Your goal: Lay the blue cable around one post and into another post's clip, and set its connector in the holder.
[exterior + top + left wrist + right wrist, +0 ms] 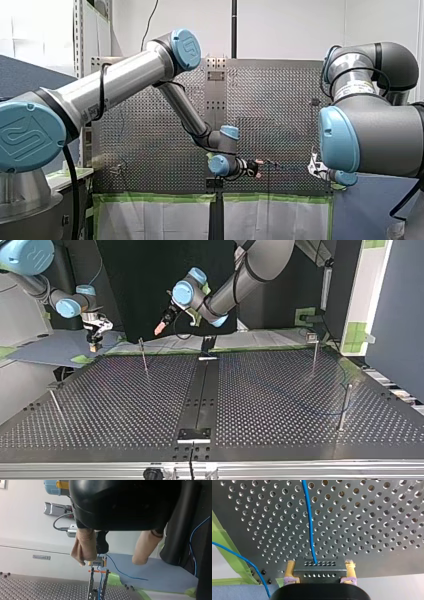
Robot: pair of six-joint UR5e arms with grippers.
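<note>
My right gripper (319,580) is shut on the dark grey connector (319,568), its yellow pads (290,573) pressed to both ends. The blue cable (309,522) leaves the connector and runs out over the perforated table (367,517). In the top view my right gripper (94,346) hangs off the table's far left corner. My left gripper (113,555) is open, its beige pads (83,546) wide apart. Ahead of it, the connector (97,562) hangs just above a clip post (97,586). In the front view my left gripper (254,169) points toward my right gripper (315,167).
Thin posts stand on the table: one near the far left (144,357), one at the left edge (55,402), two on the right (315,352) (344,407). A dark centre strip ends in a black plate (195,435). Cable (345,385) loops faintly near the right posts. Green tape (227,555) lines the table edge.
</note>
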